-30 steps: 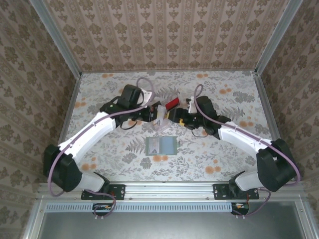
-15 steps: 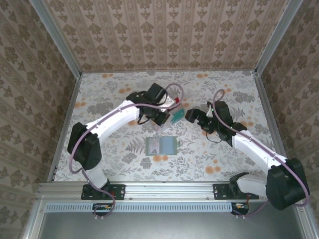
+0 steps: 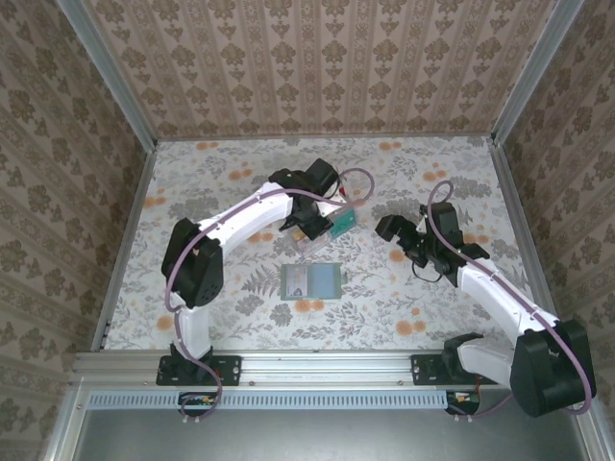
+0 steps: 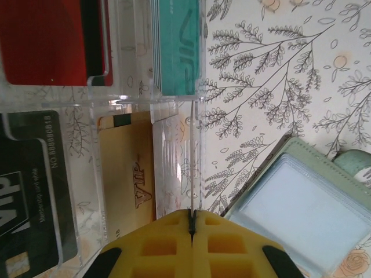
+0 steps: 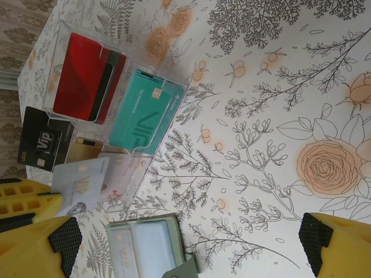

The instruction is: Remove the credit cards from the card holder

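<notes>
Coloured credit cards (image 5: 145, 110) in one clear plastic tray (image 4: 130, 58), my left gripper (image 4: 192, 215) holding a silver-white card over it; right gripper (image 5: 189, 237) open near one grey-green folding card holder (image 5: 153, 246).

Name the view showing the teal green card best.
Right wrist: the teal green flat rectangular card, in the clear plastic rack, shows whole, lettering readable. Left wrist crops the card at top; top external shows a small teal patch.

Four of my credit cards (image 3: 342, 224) sit in clear pockets (image 4: 133, 87) just past the middle of the desk (image 3: 461, 173): red card (image 5: 81, 78) beside teal card (image 5: 142, 113), black card (image 5: 43, 145) beside tan card (image 4: 124, 168). The grey-green card holder (image 3: 312, 280) lies flat nearer the front edge.
</notes>
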Tool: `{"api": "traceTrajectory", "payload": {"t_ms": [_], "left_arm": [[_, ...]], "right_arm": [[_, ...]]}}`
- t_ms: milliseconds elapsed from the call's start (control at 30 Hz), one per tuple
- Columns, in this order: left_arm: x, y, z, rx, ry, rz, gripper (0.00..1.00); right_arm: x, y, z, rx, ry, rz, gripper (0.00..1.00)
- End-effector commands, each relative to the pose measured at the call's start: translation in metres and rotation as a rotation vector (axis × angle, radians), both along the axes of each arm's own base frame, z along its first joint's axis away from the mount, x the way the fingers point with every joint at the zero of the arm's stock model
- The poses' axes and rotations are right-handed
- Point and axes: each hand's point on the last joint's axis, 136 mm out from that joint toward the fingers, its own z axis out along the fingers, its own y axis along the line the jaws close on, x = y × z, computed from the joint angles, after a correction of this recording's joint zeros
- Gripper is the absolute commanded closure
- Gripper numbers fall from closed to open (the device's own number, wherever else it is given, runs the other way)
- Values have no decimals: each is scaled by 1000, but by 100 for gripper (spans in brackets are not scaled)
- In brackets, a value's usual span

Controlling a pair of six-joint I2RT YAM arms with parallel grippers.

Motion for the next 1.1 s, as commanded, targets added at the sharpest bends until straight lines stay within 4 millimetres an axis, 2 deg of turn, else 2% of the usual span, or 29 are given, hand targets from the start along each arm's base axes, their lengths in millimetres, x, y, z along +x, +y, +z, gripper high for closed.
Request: {"api": "traceTrajectory", "payload": {"t_ms": [0, 533, 767, 900, 1067], "left_arm": [[2, 8, -1, 40, 4, -9, 100], [10, 12, -25, 70, 30, 9, 100], [17, 20, -32, 126, 8, 43, 99], [17, 19, -33, 118, 19, 51, 93], [19, 18, -30, 112, 5, 64, 80]], "right_arm": [[-9, -3, -7, -5, 28, 2, 0], [-13, -4, -11, -3, 54, -7, 0], [-13, -4, -12, -7, 58, -4, 0], [-13, -3, -13, -12, 60, 1, 1], [-13, -4, -13, -15, 59, 1, 1]]}}
